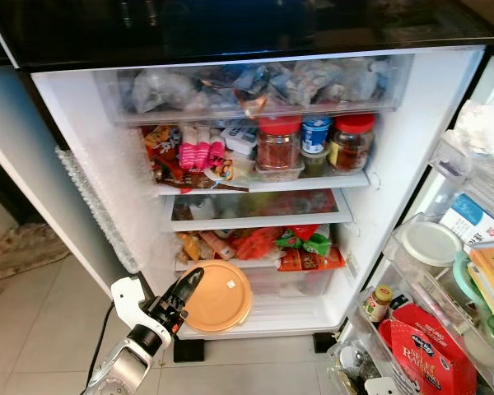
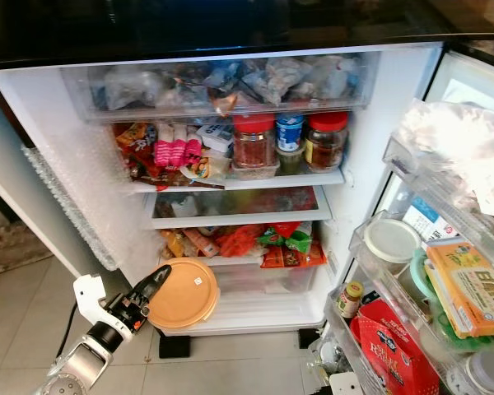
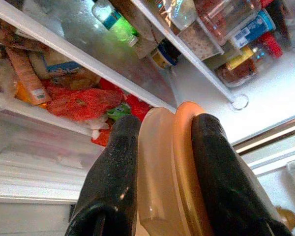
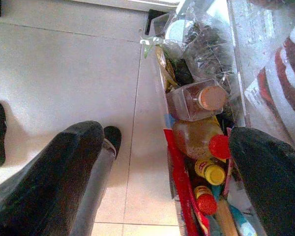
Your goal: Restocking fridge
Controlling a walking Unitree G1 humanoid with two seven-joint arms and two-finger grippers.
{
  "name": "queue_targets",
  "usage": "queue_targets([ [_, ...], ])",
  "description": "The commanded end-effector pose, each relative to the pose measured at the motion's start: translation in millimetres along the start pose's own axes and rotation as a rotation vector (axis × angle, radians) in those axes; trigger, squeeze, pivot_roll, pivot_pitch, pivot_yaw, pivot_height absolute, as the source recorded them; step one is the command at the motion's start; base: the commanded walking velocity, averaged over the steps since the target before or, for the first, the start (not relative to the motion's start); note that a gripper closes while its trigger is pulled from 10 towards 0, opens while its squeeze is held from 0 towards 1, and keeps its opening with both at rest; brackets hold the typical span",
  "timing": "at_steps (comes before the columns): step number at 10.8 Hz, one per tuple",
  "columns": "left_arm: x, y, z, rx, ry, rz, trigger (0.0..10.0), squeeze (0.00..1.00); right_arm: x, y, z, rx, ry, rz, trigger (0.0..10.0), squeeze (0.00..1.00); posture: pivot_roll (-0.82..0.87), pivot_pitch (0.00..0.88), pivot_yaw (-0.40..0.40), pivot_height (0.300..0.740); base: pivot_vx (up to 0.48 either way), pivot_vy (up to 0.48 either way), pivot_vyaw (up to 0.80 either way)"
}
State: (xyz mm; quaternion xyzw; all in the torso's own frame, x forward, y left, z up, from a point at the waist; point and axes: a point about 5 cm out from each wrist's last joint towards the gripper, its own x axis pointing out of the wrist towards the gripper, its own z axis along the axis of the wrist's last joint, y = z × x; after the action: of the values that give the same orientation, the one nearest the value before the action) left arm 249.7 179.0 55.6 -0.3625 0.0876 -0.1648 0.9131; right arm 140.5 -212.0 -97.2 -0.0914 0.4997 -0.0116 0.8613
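A round orange lidded container is held on edge in front of the fridge's lowest white shelf. My left gripper is shut on its left rim, reaching up from the lower left. In the left wrist view the two black fingers clamp the container between them, with the shelf of red and orange snack packets just beyond. My right gripper is open over the tiled floor beside the bottles in the lowest door bin, with nothing between its fingers.
The fridge stands open. A clear drawer tops it, with red-lidded jars on the shelf beneath and snack packets lower down. The open door's bins jut out at the right, full of packs and tubs. Tiled floor lies at the left.
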Motion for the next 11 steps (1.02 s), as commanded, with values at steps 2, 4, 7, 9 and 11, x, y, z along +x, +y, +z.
queue_targets([
  [2,1.1,2.8,-2.7,0.036,0.026,0.011,10.0,0.00,-1.3,2.3,-5.8,-0.029,0.008,0.008,10.0,0.00,-0.05,0.000,0.037,0.740,0.000,0.000,0.53],
  [4,2.9,5.6,-2.6,0.071,0.033,0.032,10.0,0.00,-1.5,3.0,-6.9,-0.014,0.008,0.009,10.0,0.00,-0.05,0.000,0.040,0.740,0.000,0.000,0.00],
  [7,4.6,11.0,0.6,0.116,0.026,0.066,10.0,0.00,-1.9,4.8,-9.2,-0.025,0.016,0.017,10.0,0.00,-0.05,0.000,0.034,0.740,0.000,0.000,0.00],
  [9,2.1,13.2,-0.9,0.127,0.027,0.081,10.0,0.00,-2.3,5.7,-11.1,-0.033,0.021,0.021,10.0,0.00,-0.05,0.000,0.034,0.740,0.000,0.000,0.00],
  [11,1.5,14.7,-0.3,0.137,0.027,0.086,10.0,0.00,-2.6,5.7,-12.3,-0.038,0.025,0.022,10.0,0.00,-0.05,0.000,0.035,0.740,0.000,0.000,0.00],
])
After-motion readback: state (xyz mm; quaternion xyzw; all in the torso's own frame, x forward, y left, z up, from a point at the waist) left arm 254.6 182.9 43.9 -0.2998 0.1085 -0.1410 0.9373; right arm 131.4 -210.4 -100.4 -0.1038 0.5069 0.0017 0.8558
